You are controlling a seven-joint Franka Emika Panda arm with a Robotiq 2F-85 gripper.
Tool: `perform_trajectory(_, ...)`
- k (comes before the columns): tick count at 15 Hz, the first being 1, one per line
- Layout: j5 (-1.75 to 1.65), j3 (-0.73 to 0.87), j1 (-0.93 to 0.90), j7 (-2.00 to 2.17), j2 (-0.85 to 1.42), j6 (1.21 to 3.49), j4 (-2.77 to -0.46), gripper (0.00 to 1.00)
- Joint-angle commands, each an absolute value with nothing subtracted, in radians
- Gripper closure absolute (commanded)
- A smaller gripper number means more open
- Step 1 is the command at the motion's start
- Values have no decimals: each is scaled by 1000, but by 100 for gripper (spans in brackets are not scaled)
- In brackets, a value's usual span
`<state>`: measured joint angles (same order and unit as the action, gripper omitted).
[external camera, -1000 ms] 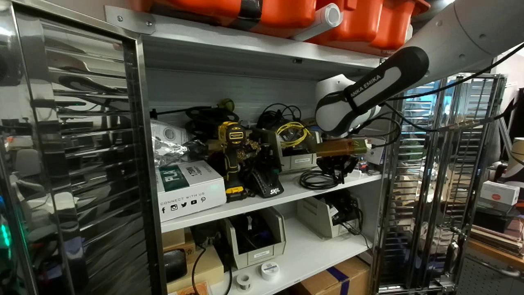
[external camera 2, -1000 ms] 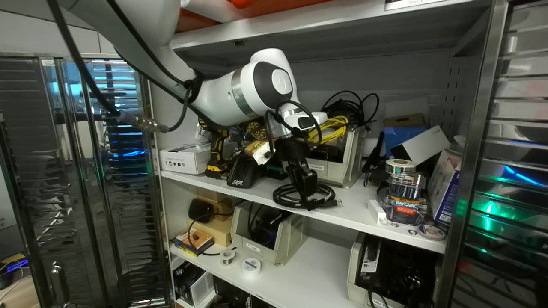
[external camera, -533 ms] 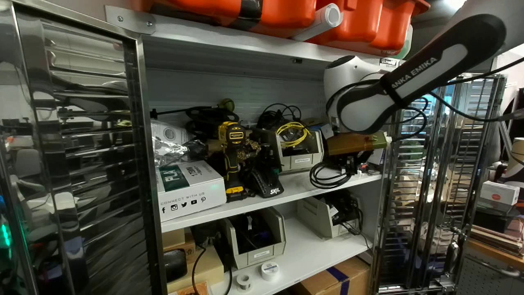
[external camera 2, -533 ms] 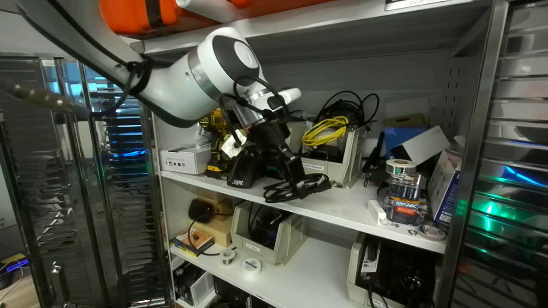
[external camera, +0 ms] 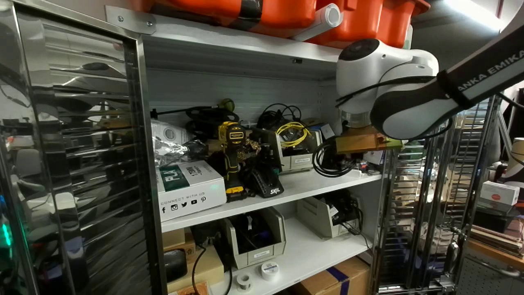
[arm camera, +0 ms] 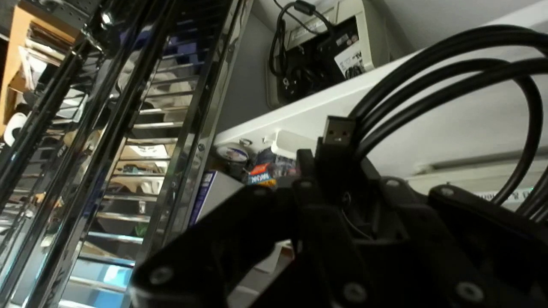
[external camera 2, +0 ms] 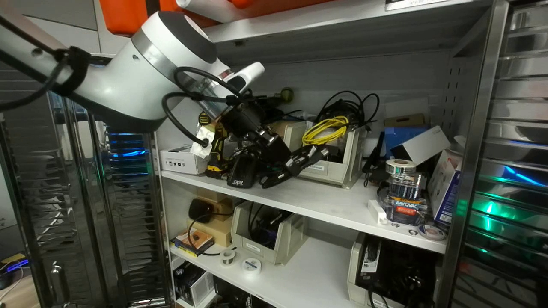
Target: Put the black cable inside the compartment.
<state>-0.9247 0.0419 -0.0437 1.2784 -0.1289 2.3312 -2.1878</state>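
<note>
The black cable is a small coil of thin black cord with a USB plug. Its loops [external camera: 323, 169] hang off the shelf in an exterior view, and it also shows in an exterior view [external camera 2: 274, 177] near the shelf front. In the wrist view the cable [arm camera: 449, 42] loops out to the right. My gripper [arm camera: 336, 164] is shut on the cable near its plug; the gripper also shows in an exterior view [external camera 2: 287, 159]. The compartment is the beige bin with the yellow wire, also in an exterior view [external camera 2: 342, 210]. Whether the cable is inside the bin's front edge I cannot tell.
A beige bin [external camera 2: 354, 164] with coiled yellow wire [external camera 2: 325, 130] stands behind the gripper. A drill [external camera: 232, 153], a black SKIL charger [external camera: 264, 180] and a white box [external camera: 192, 200] stand along the shelf. Batteries [external camera 2: 404, 209] sit at its other end. Metal rack doors [external camera: 425, 196] flank the bay.
The arm has drawn back toward the front of the rack, and the gripper has tilted. The cable has come up off the shelf with it. The shelf items have not moved.
</note>
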Motion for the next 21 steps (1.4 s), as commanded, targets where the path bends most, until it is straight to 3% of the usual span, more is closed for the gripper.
perform_trajectory(1, -1053, 9, 1, 1416, -144, 2396, -2166, 86)
perform_trajectory(7, -1111, 18, 26, 1586, -2, 2444, -1966, 86)
perform_trajectory(21, -1024, 39, -47, 1554, 447, 2348, -1369, 86)
